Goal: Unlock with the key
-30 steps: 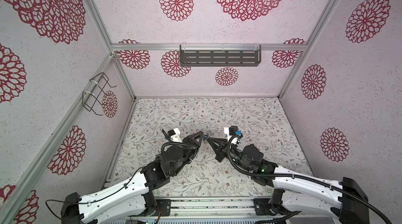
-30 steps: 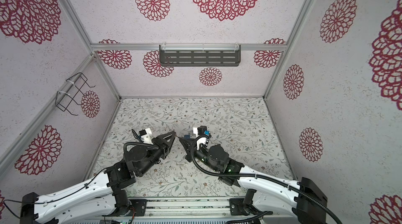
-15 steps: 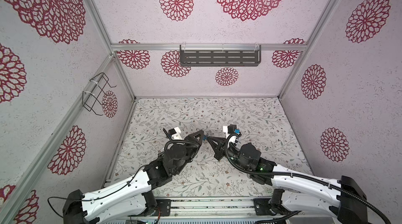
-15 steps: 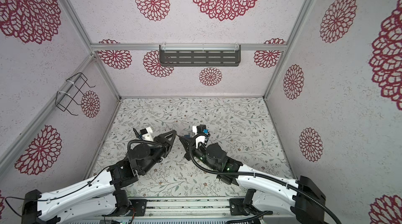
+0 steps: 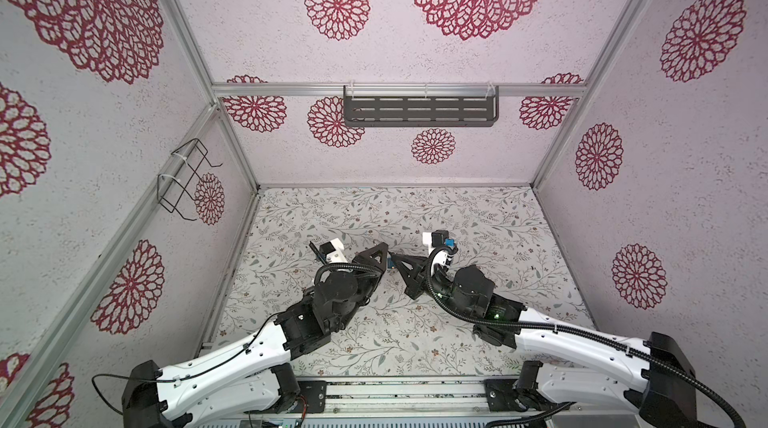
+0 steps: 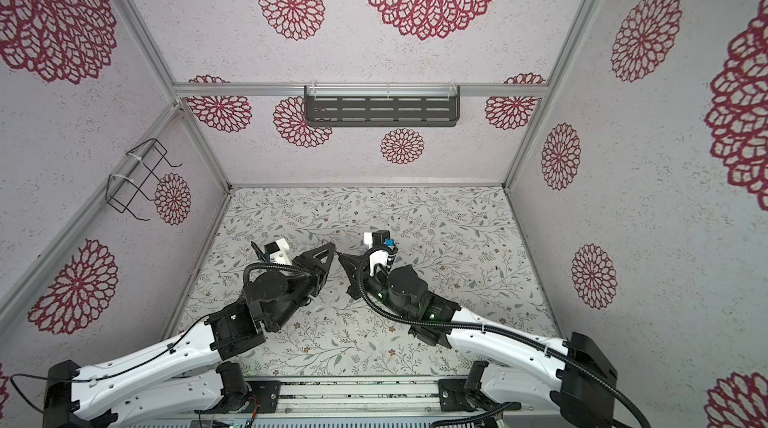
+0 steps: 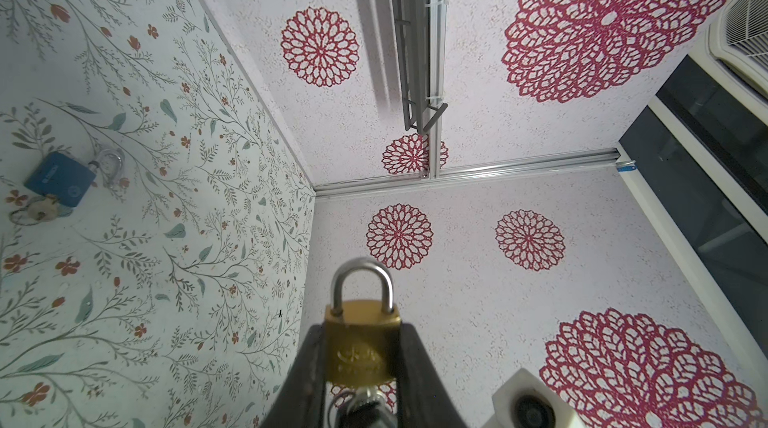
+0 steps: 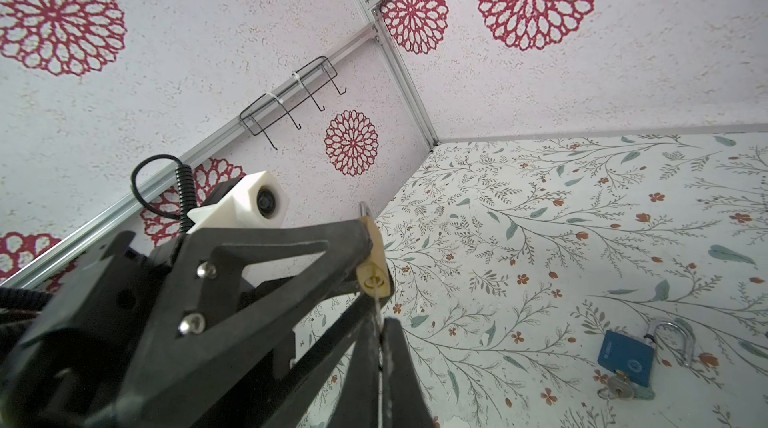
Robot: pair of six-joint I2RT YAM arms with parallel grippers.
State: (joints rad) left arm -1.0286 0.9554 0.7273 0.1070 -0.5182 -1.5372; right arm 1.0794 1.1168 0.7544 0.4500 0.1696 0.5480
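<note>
Left end effector (image 7: pixel 362 328) still clamps the brass padlock (image 7: pixel 361 359); right end effector (image 8: pixel 377 336) stays pinched on the key (image 8: pixel 376 306).

a lab test booth: aluminium frame (image 5: pixel 291 89), printed wallpaper panels (image 5: pixel 249 23).

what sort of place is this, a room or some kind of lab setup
Probably a robot test booth: patterned panels in an aluminium frame, two robot arms bolted to a front rail, and a floral tabletop.

Slotted shelf (image 5: pixel 419 120) on back wall, wire rack (image 5: pixel 179 178) on left wall
</note>
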